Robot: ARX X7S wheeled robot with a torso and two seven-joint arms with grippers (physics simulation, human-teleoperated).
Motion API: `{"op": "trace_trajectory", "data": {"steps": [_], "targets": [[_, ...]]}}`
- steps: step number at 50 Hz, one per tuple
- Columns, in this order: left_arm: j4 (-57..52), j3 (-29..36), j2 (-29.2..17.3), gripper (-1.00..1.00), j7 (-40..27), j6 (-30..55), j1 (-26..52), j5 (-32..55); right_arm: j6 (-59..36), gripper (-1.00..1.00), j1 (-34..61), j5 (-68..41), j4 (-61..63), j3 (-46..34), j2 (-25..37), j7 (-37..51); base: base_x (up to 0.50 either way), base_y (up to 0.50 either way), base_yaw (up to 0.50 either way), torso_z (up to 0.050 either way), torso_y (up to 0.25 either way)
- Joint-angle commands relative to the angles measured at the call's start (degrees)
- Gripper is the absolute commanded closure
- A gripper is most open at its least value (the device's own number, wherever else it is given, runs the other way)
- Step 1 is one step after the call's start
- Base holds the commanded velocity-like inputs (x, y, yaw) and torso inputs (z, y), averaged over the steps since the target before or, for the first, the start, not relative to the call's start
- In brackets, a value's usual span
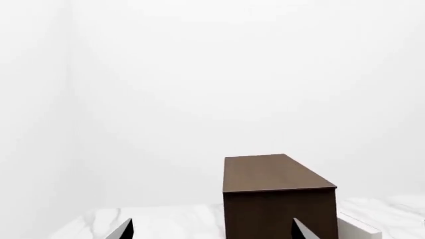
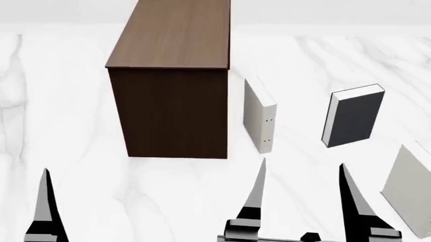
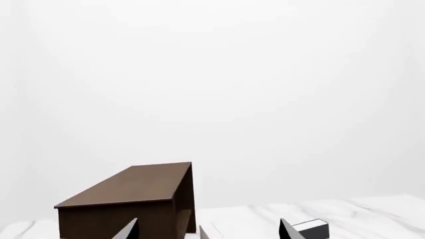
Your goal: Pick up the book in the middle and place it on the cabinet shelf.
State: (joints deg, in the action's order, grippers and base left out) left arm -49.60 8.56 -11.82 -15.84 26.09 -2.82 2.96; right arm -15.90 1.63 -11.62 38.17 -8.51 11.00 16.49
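Note:
The book (image 2: pixel 355 119) stands upright on the marble table, slate-grey cover facing me, white spine on its left; its top shows in the right wrist view (image 3: pixel 311 227). To its left stands the brown wood-grain cabinet shelf (image 2: pixel 169 75), also seen from both wrists (image 1: pixel 279 199) (image 3: pixel 126 199). My right gripper (image 2: pixel 303 171) is open and empty, nearer to me than the book and a little left of it. Only one finger (image 2: pixel 46 201) of my left arm shows in the head view. In its own wrist view the left gripper (image 1: pixel 213 225) is open and empty, well short of the cabinet.
An off-white book (image 2: pixel 260 115) stands upright between the cabinet and the grey book. Another off-white book (image 2: pixel 409 194) leans at the right edge near my right gripper. The white marble table (image 2: pixel 67 126) stretches left of the cabinet, with a plain white wall behind.

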Motion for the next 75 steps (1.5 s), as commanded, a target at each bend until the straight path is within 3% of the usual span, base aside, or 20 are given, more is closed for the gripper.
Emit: {"op": "trace_trajectory", "data": {"steps": [1,47,55,56,58,60,75], "targets": [[-0.2,-0.8,0.8,-1.0,2.0,-0.8,-0.2,0.6,-0.6,-1.0,-0.5,0.8,1.2,0.3,-0.4,-1.6,0.5,0.0,0.0,0.0,0.0],[-0.3,0.4,-0.6,-1.0,0.2,-0.4,0.1,1.8,-2.3,-1.0,0.4,1.8,0.3,-1.9,0.8,1.7,0.5,0.0,0.0,0.0,0.001],[-0.2,0.8,-0.9,-1.0,-0.1,-0.4,0.1,1.8,-0.9,-1.0,0.2,0.3,-1.3,-3.0,0.8,0.9,0.04,0.0,0.0,0.0,0.001],[-0.2,0.8,-0.9,-1.0,-0.2,-0.3,0.1,1.9,4.1,-1.0,-0.5,2.2,-2.0,-4.0,1.4,-0.1,0.0,0.0,0.0,0.0,0.0],[-0.3,0.9,-1.0,-1.0,-0.2,-0.2,0.2,2.0,1.1,-1.0,-0.2,11.0,-1.5,-8.7,4.8,0.0,0.0,0.0,0.0,0.0,0.0],[-0.4,0.9,-1.0,-1.0,-0.3,-0.2,0.1,2.0,4.5,-1.0,-1.5,5.6,-1.6,-7.4,4.0,-1.5,0.0,0.0,0.0,0.0,0.0],[-0.4,1.3,-1.5,-1.0,-0.8,-0.2,0.2,2.4,5.2,-1.0,-1.6,4.7,-1.6,-6.7,4.2,-0.1,0.0,0.0,-0.31,0.0,0.0]]}}
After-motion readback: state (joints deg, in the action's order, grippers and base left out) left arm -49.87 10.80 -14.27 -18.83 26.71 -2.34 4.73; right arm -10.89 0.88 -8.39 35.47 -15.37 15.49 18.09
